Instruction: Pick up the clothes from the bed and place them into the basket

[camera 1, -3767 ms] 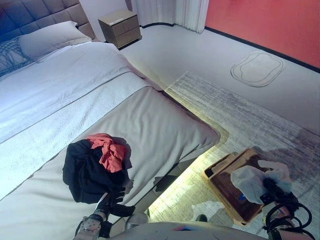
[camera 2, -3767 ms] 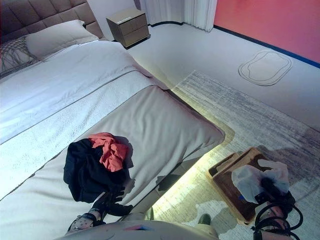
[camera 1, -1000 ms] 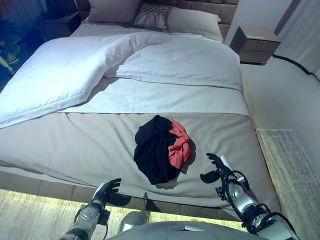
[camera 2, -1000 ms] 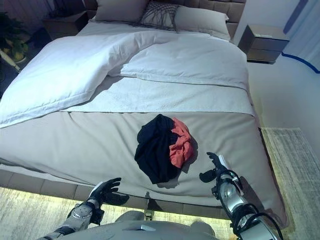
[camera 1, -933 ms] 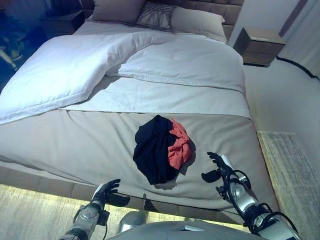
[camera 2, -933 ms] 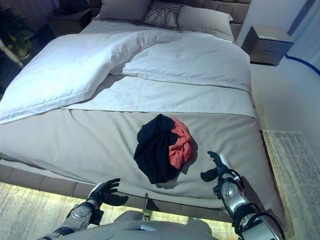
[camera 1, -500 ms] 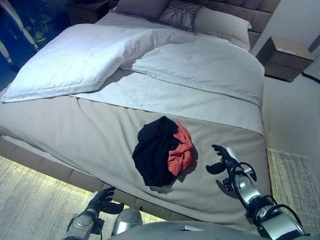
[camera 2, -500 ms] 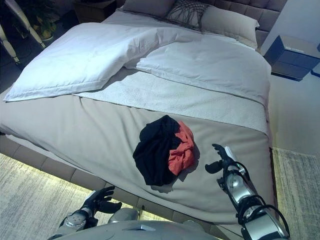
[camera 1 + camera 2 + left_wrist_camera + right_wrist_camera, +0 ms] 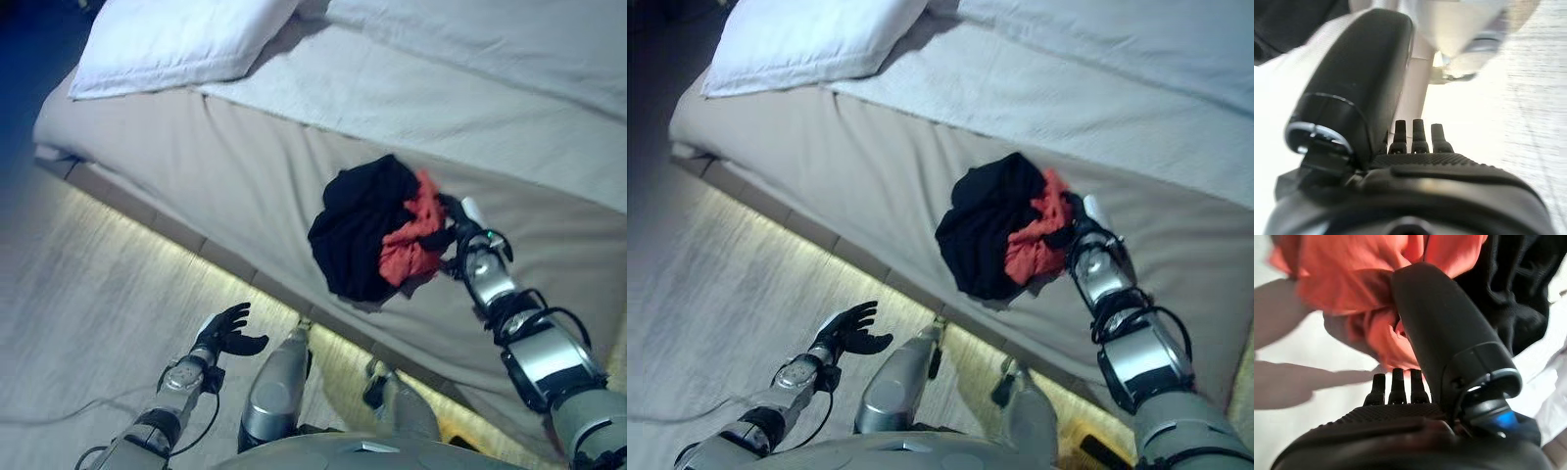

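- Leftmost, a folded white duvet (image 9: 176,39) lies at the upper left corner of the bed (image 9: 245,166), its lower edge resting on the grey cover.
- Below the bed's near edge a pale rug (image 9: 88,313) covers the floor, with a strip of warm light running along the base of the bed frame.
- Over that rug, low on the left, the left robot hand (image 9: 225,333) hangs in the air with its fingers spread and relaxed; it holds nothing and touches nothing, well apart from the bed.
- Its own wrist view agrees: the fingers (image 9: 1420,134) point out straight over the bright floor, with no cloth between them and the thumb.
- Near the middle of the grey cover, close to the bed's near edge, sits the heap of clothes: a black garment (image 9: 362,230) bunched on the left side, with a red garment (image 9: 411,240) pressed against its right side.
- Both pieces lie on the bed and touch each other.
- Right of the heap, the right robot hand (image 9: 1073,227) reaches in from the lower right and meets the red garment at its right edge.
- From the right wrist view, the thumb (image 9: 1444,328) lies across the red folds and the fingers (image 9: 1396,384) point toward the cloth beneath; they have not closed on the fabric.
- Behind the heap, a white sheet (image 9: 470,88) runs across the upper part of the bed.
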